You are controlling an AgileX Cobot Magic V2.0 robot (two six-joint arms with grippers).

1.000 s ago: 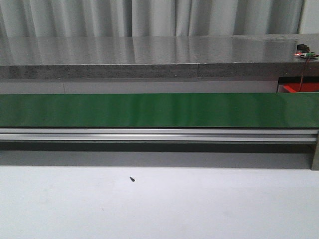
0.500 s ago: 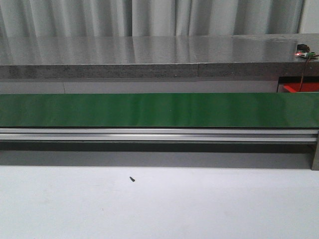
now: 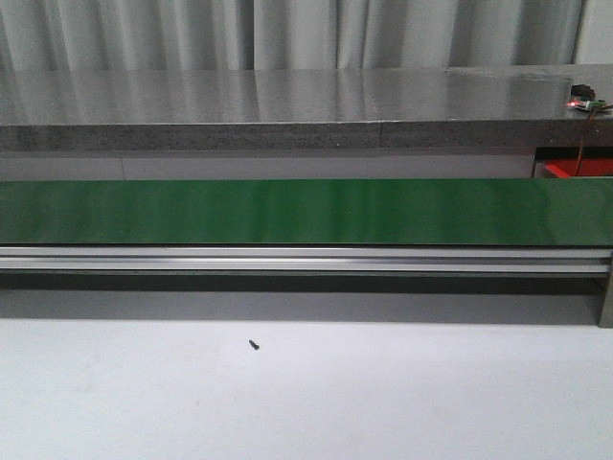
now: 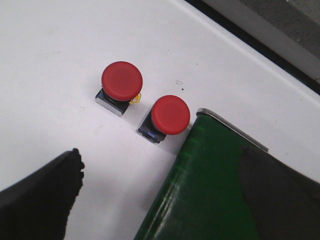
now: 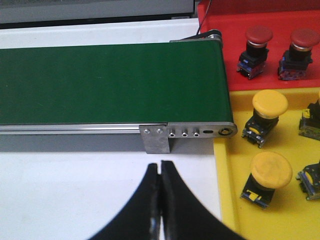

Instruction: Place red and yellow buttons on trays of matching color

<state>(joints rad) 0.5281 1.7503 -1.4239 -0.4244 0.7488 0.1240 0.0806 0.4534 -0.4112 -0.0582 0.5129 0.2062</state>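
Two red buttons sit on the white worktop just ahead of the left tool, whose fingers are spread wide. The right tool is pressed together, near the yellow tray with yellow buttons in it.

We see white table: green conveyor, small dark screw, two red buttons, yellow tray.

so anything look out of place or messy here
Nothing damaged or spilled. Two red buttons sit upright on the white table beside the green conveyor belt, not in a tray. A small dark speck lies on the table.
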